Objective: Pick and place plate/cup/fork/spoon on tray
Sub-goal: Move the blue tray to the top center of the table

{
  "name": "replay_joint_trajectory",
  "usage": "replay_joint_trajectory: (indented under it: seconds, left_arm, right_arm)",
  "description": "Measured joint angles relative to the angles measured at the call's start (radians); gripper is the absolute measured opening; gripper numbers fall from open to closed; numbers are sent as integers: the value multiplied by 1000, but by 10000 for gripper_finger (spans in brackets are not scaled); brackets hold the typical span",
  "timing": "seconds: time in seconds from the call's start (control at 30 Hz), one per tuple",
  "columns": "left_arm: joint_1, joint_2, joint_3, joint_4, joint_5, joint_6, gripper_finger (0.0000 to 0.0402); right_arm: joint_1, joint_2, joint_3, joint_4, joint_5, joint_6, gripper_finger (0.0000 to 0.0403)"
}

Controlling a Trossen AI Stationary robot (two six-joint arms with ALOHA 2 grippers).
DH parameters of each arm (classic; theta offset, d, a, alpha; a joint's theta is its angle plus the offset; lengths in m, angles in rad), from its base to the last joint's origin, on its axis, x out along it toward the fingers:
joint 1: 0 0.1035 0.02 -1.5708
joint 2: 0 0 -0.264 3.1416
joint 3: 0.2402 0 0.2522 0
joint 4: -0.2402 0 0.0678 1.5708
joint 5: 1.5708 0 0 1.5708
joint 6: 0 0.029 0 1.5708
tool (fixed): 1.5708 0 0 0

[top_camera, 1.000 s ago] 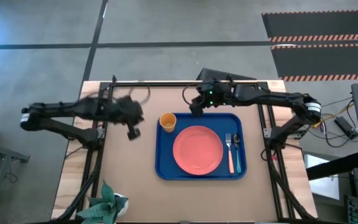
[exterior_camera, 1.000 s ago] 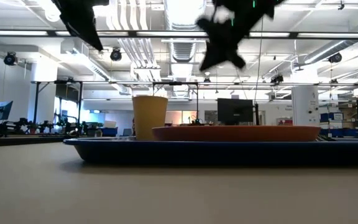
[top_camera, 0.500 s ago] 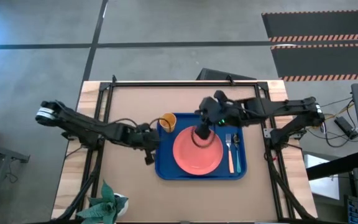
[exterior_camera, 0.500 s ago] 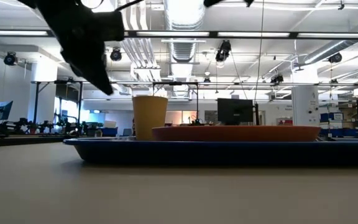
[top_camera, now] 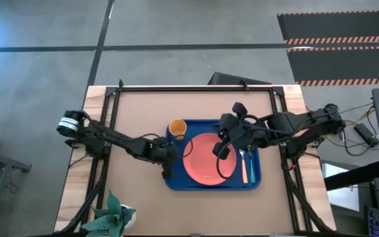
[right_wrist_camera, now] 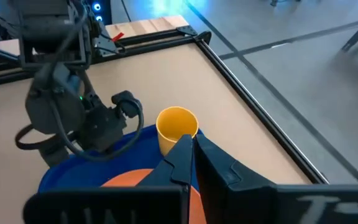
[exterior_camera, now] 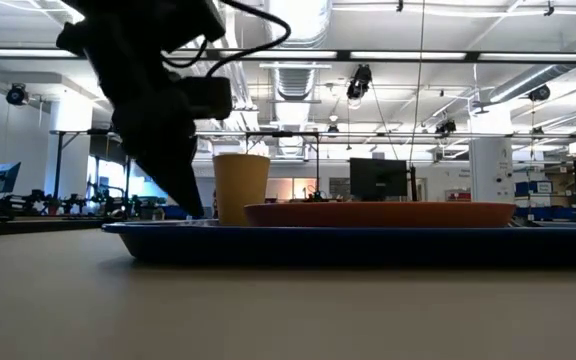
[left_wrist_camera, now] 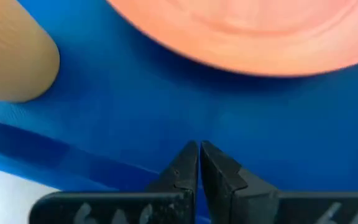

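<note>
Your plate (top_camera: 207, 159) lies flat at the centre of the tray (top_camera: 176, 179), with the cup (top_camera: 177, 128) upright at its 10 o'clock and the fork (top_camera: 241, 157) and spoon (top_camera: 251, 160) side by side at its 3 o'clock, handles toward 6 o'clock. All four pieces look already placed. Judge the plate as stiff, smooth and likely slick: if you must shift it, take its raised rim, not the flat. The cup looks light and easy to tip, so grip it low on the wall. The cutlery is thin and lies flush; pinch the handles.

The left gripper (top_camera: 168, 172) sits low over the tray's edge at 8 o'clock of the plate, fingers (left_wrist_camera: 185, 168) pressed together on nothing. The right gripper (top_camera: 218, 151) hovers over the plate's 2 o'clock side, likewise closed and empty.

The tray rests on a plain tan tabletop (top_camera: 130, 204), with a green plant (top_camera: 112, 214) at its 7 o'clock corner. Beyond lies an open workshop with ceiling lights and monitors.
</note>
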Motion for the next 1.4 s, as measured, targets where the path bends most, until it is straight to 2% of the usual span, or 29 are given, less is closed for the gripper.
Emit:
replay_joint_trajectory:
  seconds: [0.3, 0.73, 1.13, 1.27, 1.4]
  left_arm:
    - [22, 18, -19, -21, 0, -5, 0]
    - [34, 14, -20, -241, 0, -76, 0]
    - [-10, 0, -21, -323, 44, -171, 0]
    - [-31, -17, -20, -325, 52, -184, 0]
    - [-41, -73, 13, -318, 39, -181, 0]
  right_arm:
    - [6, -3, -1, 1, 1, 8, 8]
    - [6, -4, -1, 3, 17, 18, 8]
    - [6, -4, -2, -1, 18, 18, 8]
    - [5, -4, -2, -83, 28, 44, 8]
    - [-6, -5, -13, -285, 28, 231, 8]
